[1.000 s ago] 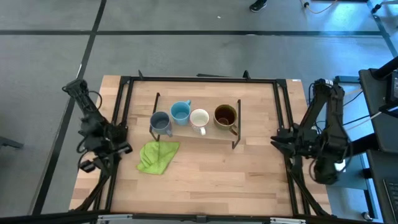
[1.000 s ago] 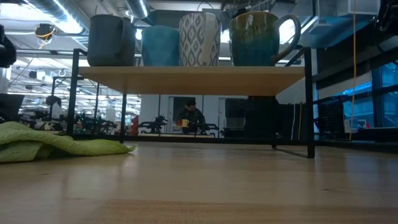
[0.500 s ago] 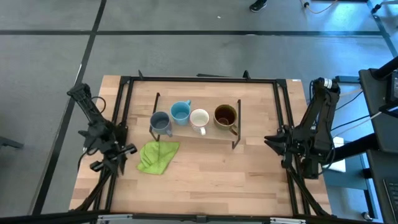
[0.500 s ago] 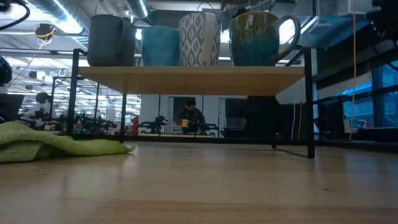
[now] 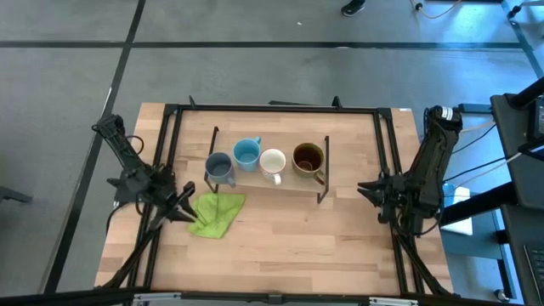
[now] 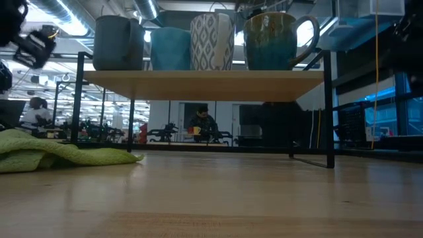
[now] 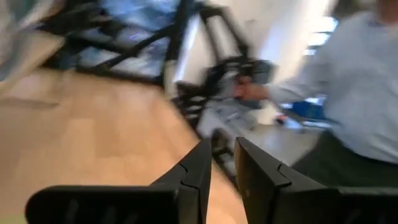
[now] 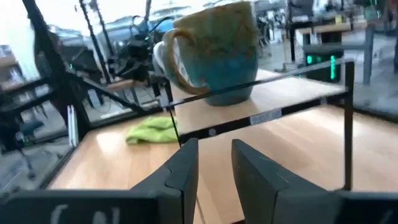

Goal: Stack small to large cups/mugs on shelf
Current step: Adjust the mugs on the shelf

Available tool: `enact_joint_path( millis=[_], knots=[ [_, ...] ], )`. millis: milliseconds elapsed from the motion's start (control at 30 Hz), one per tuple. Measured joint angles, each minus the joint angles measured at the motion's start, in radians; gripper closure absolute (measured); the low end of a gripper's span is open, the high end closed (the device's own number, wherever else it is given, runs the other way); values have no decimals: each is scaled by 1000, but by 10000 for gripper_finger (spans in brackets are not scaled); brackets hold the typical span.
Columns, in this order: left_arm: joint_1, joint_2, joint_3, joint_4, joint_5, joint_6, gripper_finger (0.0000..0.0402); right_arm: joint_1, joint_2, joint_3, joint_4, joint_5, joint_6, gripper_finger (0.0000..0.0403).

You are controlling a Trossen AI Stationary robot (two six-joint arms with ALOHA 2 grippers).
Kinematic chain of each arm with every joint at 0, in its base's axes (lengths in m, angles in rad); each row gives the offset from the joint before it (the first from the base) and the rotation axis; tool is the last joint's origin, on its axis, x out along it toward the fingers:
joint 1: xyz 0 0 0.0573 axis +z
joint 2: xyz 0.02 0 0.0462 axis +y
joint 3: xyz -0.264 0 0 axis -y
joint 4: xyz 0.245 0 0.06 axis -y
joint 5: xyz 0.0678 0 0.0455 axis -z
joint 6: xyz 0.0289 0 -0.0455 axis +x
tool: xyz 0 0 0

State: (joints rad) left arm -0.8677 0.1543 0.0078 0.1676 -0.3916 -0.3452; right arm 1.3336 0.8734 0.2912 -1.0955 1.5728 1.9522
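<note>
Sitting in a neat row on the shelf (image 5: 268,180) are all four mugs: grey mug (image 5: 218,166), blue mug (image 5: 246,153), white mug (image 5: 273,161) and brown mug (image 5: 308,157), running from the left arm's side over to the right arm's. Looks to me like the size order is already sorted, smallest at one end and the big brown one at the other, which is probably why nothing's getting touched right now.

From table height you're seeing the same lineup sitting on top of the board, with the brown mug's handle poking out toward the frame end. Green cloth (image 5: 215,213) is lying on the table in front of the shelf, near the grey mug's end but not under it, so it isn't getting in the way of anything.

Left gripper (image 5: 181,207) is held level well above the table near the table's left edge, just beside the cloth, fingers nearly pinched together with nothing between them. Right gripper (image 5: 367,188) is waiting off by the right frame rail, well apart from the brown mug, with a narrow gap between its fingers and carrying nothing either. Its wrist camera is looking straight at that mug on the shelf.

Guessing both arms are just parking out to the sides so the shelf stays unbumped.
</note>
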Motion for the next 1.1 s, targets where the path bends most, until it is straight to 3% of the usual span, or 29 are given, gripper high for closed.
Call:
enact_joint_path(
  millis=[233, 367, 467, 600, 867, 1000, 1100],
  knots=[
    [0, -29, 0, -12, -64, 109, 335, 74, -2, 2, -16, 1, -83, 305],
    [0, -55, 0, -19, -71, 88, 335, 102, -33, 31, -135, -7, 102, 305],
    [0, -77, 0, -19, -99, 101, 335, 104, -61, 121, -240, -10, 246, 305],
    [0, -115, 0, -18, -141, 148, 335, 96, -93, 309, -285, -6, 217, 305],
    [21, -152, 0, 2, -130, 199, 335, 54, -15, 817, -252, 7, -282, 305],
    [31, -152, 0, 20, -113, 202, 335, 52, 109, 1029, -105, 0, -512, 305],
    [32, -152, 0, 80, -94, 233, 335, 15, 214, 1255, 96, -2, -829, 305]
  ],
)
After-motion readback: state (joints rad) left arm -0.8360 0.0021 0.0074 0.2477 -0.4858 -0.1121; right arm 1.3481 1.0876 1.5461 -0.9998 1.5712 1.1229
